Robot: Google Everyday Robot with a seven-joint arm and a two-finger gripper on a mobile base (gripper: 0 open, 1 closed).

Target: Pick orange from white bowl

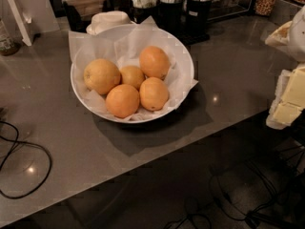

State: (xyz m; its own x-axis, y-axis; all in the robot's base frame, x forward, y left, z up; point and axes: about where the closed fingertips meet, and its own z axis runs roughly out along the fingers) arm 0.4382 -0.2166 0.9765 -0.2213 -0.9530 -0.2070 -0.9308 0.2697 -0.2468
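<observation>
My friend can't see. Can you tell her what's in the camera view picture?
A white bowl lined with crinkly paper sits on a grey counter, holding five oranges; the biggest, palest orange is on the bowl's left side in the picture. The robot's pale gripper is at the right edge of the picture, away from the bowl.

Black cable (49, 162); white lidded dish (109, 21)

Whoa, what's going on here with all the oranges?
A robot is meant to take the biggest, palest orange out of the white bowl. It isn't holding it yet. The orange sits in the bowl with four smaller oranges on the grey counter. The gripper is at the right edge of the view, apart from the bowl.
</observation>
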